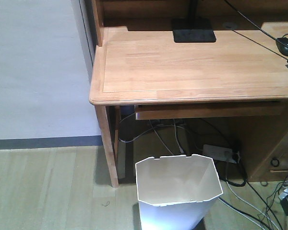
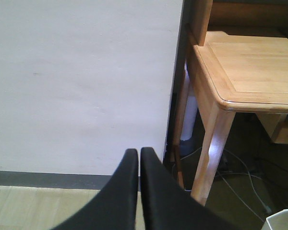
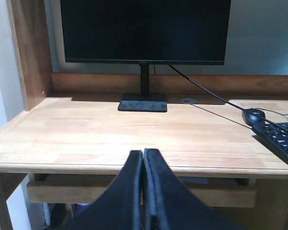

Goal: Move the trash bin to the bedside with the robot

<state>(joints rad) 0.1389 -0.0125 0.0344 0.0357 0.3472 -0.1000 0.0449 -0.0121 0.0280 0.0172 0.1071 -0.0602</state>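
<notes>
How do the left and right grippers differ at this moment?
The left gripper points at the white wall beside the desk; the right gripper points across the desk at the monitor. The trash bin shows at the edge of the left gripper's view, not in the right gripper's. Both are shut, holding nothing.

Trash bin (image 1: 177,184) on floor (image 1: 48,191) before table (image 1: 182,67), right of front-left leg (image 1: 108,143). Power strip (image 1: 218,152) behind bin, under table. Monitor (image 3: 144,28) at rear edge; mouse (image 1: 286,45) and keyboard (image 3: 278,139) at right edge.
</notes>
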